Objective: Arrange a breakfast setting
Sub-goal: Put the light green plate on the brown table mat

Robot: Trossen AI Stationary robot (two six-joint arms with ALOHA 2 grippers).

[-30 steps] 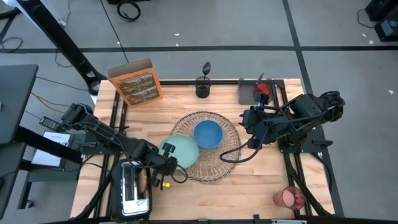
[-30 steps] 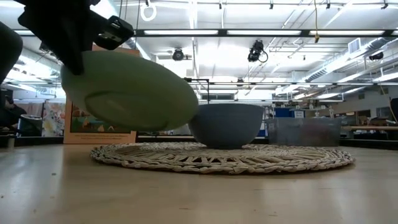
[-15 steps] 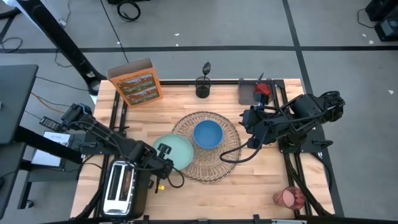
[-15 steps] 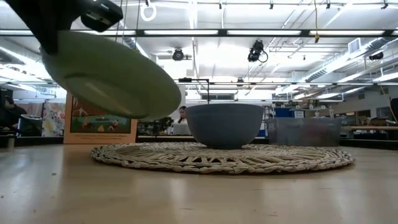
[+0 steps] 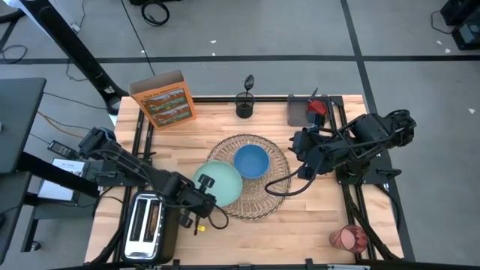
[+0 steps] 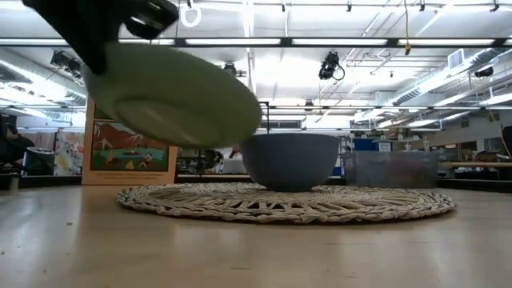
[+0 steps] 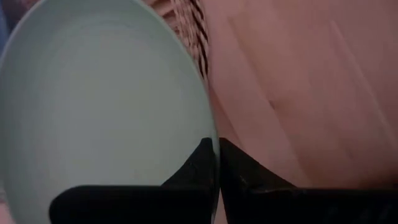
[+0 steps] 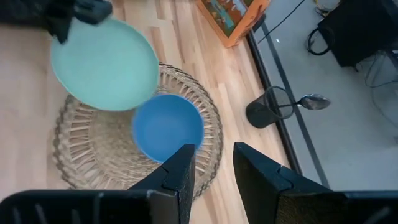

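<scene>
Plate hangs tilted in the air over the near-left edge of the woven placemat, its rim pinched between the pressed-together fingers of the left gripper. In the low view the plate is clear of the mat and just beside the blue bowl, which sits on the mat's middle. The step in hand looks like placing the plate on the mat, though the bowl already occupies the centre. The next move calls for levelling the plate and lowering it without knocking the bowl; whether it can fit beside the bowl is hard to judge. The right gripper waits above the table's right side with a narrow gap between its fingers, holding nothing. Cereal box, spoon, apple and red cup stand well apart at the table's edges.
</scene>
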